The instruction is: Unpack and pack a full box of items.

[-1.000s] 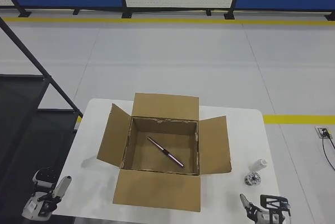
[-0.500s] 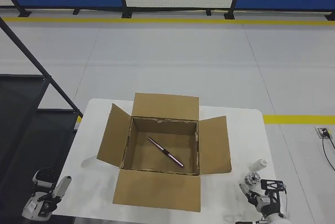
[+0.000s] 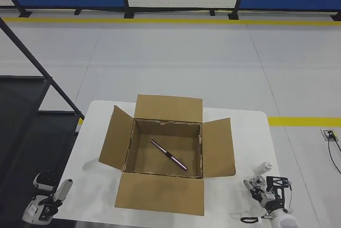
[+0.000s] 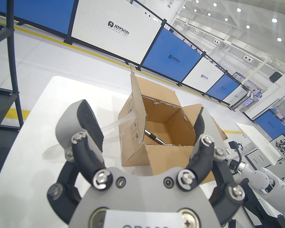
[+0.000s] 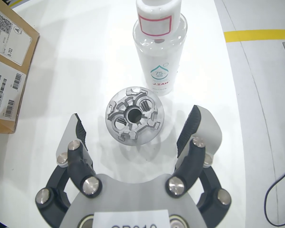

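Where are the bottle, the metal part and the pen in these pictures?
bottle [image 5: 159, 55], right wrist view, on its clear body below the cap.
metal part [image 5: 146, 119], right wrist view, on its top face beside the middle hole.
pen [image 3: 169, 154], top view, on the middle of its shaft.

**Left gripper** [image 3: 52, 187] [image 4: 143, 117]: sits off the near-left corner of the box [image 3: 159, 194], well apart from it. The wrist is pitched so that the gripper faces the box from low down. Jaws are spread wide and grip nothing.

**Right gripper** [image 3: 266, 187] [image 5: 135, 118]: sits off the box's near-right corner, near it. The wrist points steeply downward. Jaws are spread wide and grip nothing.
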### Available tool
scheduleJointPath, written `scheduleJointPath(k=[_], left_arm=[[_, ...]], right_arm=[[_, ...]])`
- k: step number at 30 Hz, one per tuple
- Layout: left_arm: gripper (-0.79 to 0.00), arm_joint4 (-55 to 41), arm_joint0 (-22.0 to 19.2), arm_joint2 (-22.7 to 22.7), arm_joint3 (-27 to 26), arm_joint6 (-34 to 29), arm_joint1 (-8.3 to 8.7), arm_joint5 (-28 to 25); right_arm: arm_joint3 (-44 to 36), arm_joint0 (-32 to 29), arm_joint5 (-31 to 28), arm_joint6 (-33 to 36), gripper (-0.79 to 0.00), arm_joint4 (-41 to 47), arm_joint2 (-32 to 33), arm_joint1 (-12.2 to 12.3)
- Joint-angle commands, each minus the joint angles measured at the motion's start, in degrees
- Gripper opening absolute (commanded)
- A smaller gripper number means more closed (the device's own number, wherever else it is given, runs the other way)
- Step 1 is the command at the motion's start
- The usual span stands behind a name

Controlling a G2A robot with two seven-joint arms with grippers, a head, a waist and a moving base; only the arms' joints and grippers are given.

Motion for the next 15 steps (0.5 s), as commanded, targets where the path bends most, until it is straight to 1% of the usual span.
scheduleJointPath(k=[1, 2, 3, 4, 6, 8, 9, 13, 15], left_arm=[[0.000, 0.0, 0.0, 0.0, 0.0, 0.0, 0.00, 0.0], [0.000, 0.0, 0.0, 0.0, 0.0, 0.0, 0.00, 0.0], [0.000, 0.0, 0.0, 0.0, 0.0, 0.0, 0.00, 0.0], [0.000, 0.0, 0.0, 0.0, 0.0, 0.0, 0.00, 0.0], [0.000, 0.0, 0.0, 0.0, 0.0, 0.0, 0.00, 0.0], [0.000, 0.0, 0.0, 0.0, 0.0, 0.0, 0.00, 0.0], [0.000, 0.0, 0.0, 0.0, 0.0, 0.0, 0.00, 0.0], [0.000, 0.0, 0.0, 0.0, 0.0, 0.0, 0.00, 0.0], [0.000, 0.0, 0.0, 0.0, 0.0, 0.0, 0.00, 0.0]], right_arm=[[0.6, 0.7, 1.3, 0.6, -0.154, 0.0, -0.2, 0.0], [0.8, 1.0, 1.6, 0.8, -0.203, 0.1, -0.4, 0.0], [0.9, 1.2, 1.6, 0.8, -0.277, 0.2, -0.5, 0.0], [1.2, 1.3, 1.6, 0.8, -0.372, 0.2, -0.5, 0.0], [1.5, 1.4, 1.6, 0.4, -0.465, 0.5, -0.6, 0.1], [1.5, 1.1, 1.4, -0.5, -0.594, 0.7, -0.6, 0.1], [1.3, 0.8, 1.3, -1.1, -0.643, 0.7, -0.6, 0.1], [-1.0, -1.7, 0.2, -5.2, -0.785, 0.8, -0.6, 0.1], [-3.2, -3.4, -0.4, -7.2, -0.785, 0.3, -0.6, 0.1]])
